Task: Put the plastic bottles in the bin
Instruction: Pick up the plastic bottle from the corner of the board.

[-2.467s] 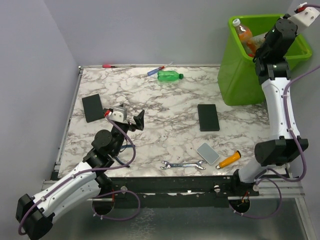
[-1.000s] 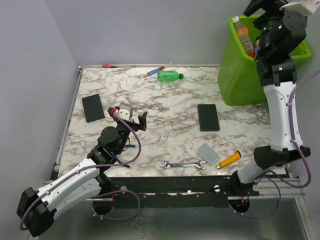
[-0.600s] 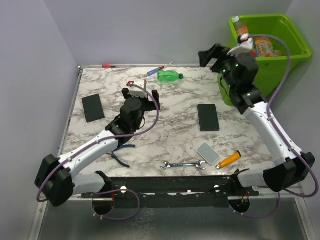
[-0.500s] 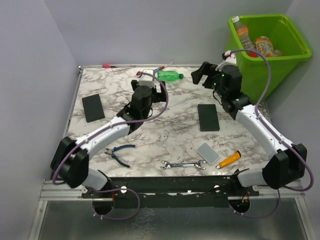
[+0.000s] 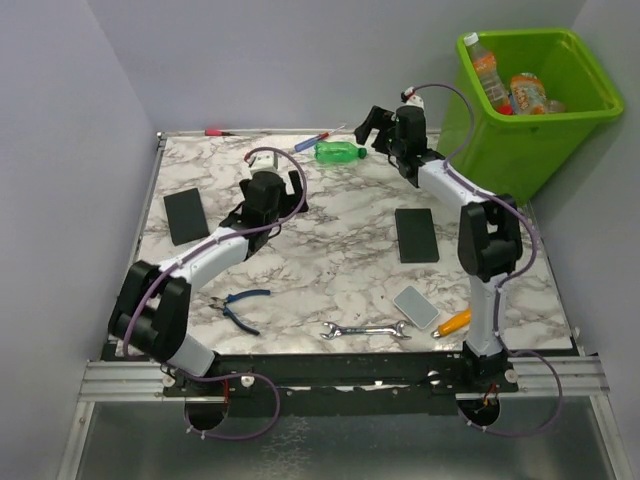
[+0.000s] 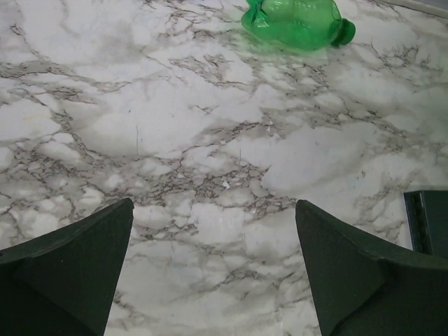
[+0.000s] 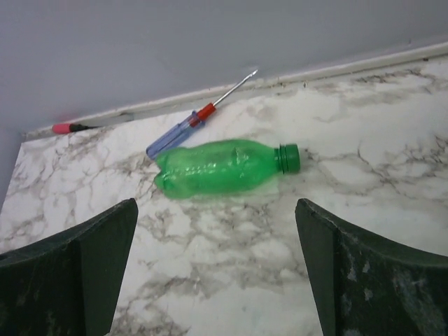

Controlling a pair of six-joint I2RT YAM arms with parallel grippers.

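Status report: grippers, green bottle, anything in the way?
Left gripper and right gripper open, empty. Green bottle lying on table, untouched, in front of right gripper. Blue-handled screwdriver close beside its base.

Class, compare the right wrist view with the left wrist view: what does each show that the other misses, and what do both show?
Only the right wrist view: the blue-handled screwdriver beside the green bottle, a red-handled item by the back edge, and the grey wall. Only the left wrist view: the corner of a dark slab at its right edge. Both: the green bottle lying on its side on the marble table.
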